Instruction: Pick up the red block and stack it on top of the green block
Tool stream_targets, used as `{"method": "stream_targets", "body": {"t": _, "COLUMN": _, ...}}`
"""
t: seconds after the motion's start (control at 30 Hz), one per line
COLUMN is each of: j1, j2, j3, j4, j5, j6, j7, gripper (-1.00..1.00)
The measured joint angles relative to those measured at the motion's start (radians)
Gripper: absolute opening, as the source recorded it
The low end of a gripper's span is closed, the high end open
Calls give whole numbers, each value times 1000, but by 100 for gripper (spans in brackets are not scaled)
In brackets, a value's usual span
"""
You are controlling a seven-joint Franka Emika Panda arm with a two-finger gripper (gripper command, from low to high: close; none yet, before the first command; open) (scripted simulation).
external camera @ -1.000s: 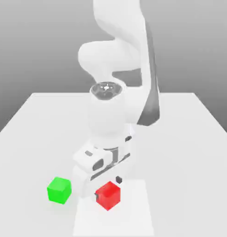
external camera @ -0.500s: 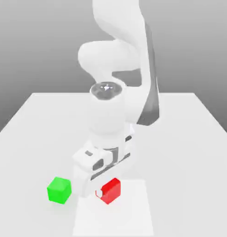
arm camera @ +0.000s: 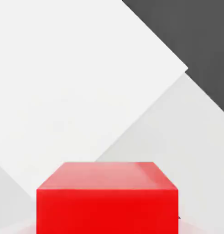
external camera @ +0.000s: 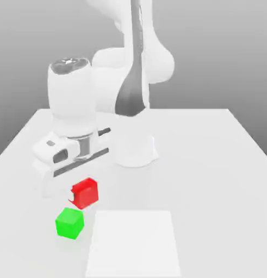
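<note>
Pale table, grey backdrop

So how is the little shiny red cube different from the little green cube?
The small glossy red cube is red and is held up off the white table in the gripper; the small green cube is green and sits on the table by itself. The red cube hangs higher, just above and a bit toward the exterior view's right of the green one. Both are plain cubes of the same size.

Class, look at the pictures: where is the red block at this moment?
In the exterior view the red block hangs in the pincer, off the table, just above and slightly to the exterior view's right of the green block.
</note>
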State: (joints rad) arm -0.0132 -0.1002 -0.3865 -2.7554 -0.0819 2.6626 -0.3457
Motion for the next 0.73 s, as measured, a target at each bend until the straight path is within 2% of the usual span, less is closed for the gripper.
{"method": "stream_targets", "body": {"t": 0.33, "j1": 18, "j2": 84, "j3": -21, "j4": 18, "j5": 109, "j6": 61, "j7": -120, "gripper": -100}}
{"method": "stream_targets", "body": {"t": 0.63, "j1": 0, "j2": 221, "j3": 22, "j4": 15, "j5": 253, "j6": 188, "j7": -222, "gripper": -100}}
{"method": "stream_targets", "body": {"t": 0.67, "j1": -4, "j2": 236, "j3": 29, "j4": 13, "j5": 267, "j6": 201, "j7": -232, "gripper": 100}}
{"method": "stream_targets", "body": {"t": 0.73, "j1": -4, "j2": 236, "j3": 29, "j4": 13, "j5": 267, "j6": 201, "j7": -232, "gripper": 100}}
